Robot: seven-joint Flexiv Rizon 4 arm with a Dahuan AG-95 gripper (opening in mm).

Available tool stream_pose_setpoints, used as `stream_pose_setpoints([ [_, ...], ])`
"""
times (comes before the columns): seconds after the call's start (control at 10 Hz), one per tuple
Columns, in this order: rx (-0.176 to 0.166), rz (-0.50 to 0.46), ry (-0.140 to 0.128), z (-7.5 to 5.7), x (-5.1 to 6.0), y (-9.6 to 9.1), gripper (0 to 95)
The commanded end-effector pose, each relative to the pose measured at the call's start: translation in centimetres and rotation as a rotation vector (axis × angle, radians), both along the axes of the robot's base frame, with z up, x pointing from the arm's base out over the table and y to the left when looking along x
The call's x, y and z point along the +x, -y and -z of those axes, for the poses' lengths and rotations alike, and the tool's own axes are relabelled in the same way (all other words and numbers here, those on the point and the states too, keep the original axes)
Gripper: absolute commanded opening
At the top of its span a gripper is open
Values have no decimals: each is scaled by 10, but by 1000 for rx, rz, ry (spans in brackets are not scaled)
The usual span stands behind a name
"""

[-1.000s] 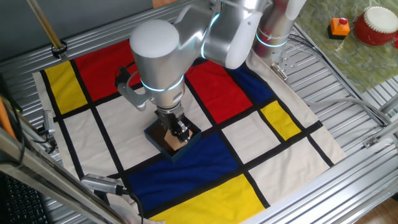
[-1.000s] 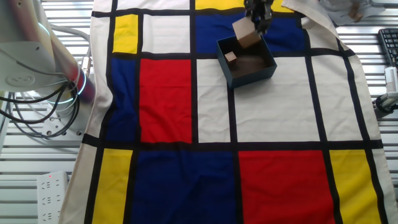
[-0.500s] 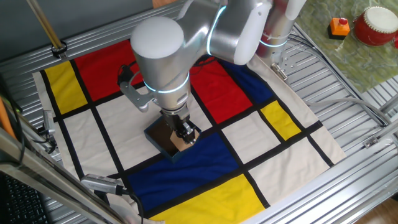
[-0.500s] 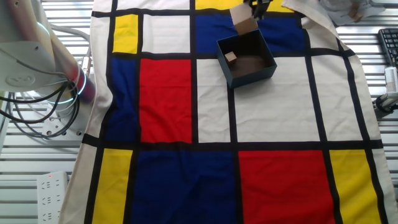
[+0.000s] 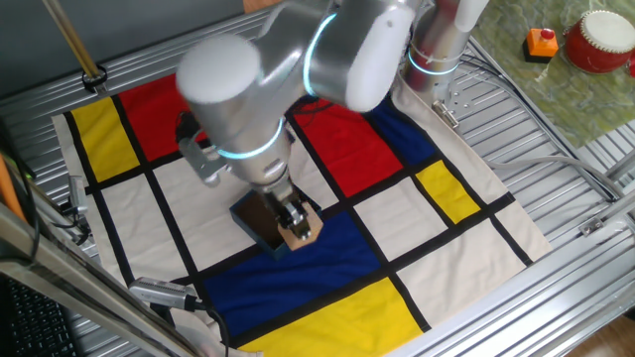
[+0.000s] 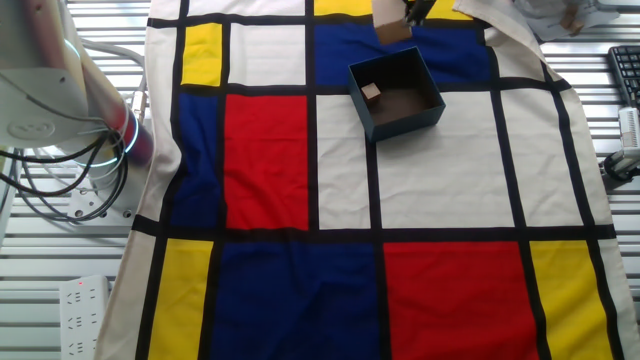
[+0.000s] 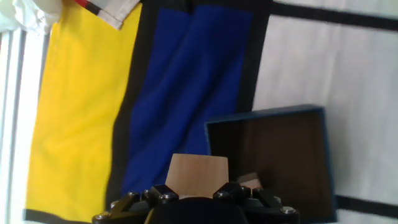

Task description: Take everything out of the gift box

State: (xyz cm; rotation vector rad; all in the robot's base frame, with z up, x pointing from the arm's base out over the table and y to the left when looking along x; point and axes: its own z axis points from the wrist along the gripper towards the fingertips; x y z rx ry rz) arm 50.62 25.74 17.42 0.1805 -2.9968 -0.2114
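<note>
Fingers (image 5: 294,216) clamped on one wooden block (image 7: 198,177), second block (image 6: 372,93) in gift box (image 6: 396,94) — other fixed view and hand view

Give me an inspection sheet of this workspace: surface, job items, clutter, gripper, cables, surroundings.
Surface: colour-block cloth over a slatted metal table.
Job items: gift box on the cloth, one wooden block inside; second block lifted clear of the box.
Clutter: nothing seen on the cloth.
Gripper: gripper shut on the second block.
Cables: bundle beside the arm's base.
Surroundings: red drum, orange object, keyboard.
</note>
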Motion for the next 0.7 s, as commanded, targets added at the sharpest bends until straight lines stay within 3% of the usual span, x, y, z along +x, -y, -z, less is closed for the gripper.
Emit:
stream_pose_setpoints([
  [0.1, -4, 10, 36, 7, -7, -6, 0],
  [0.3, -9, 21, 56, 23, -18, -12, 0],
  [0.5, -10, 36, 80, 30, -24, -21, 0],
  [0.6, -16, 35, 78, 33, -24, -24, 0],
  [0.7, -13, 44, 101, 35, -24, -26, 0],
])
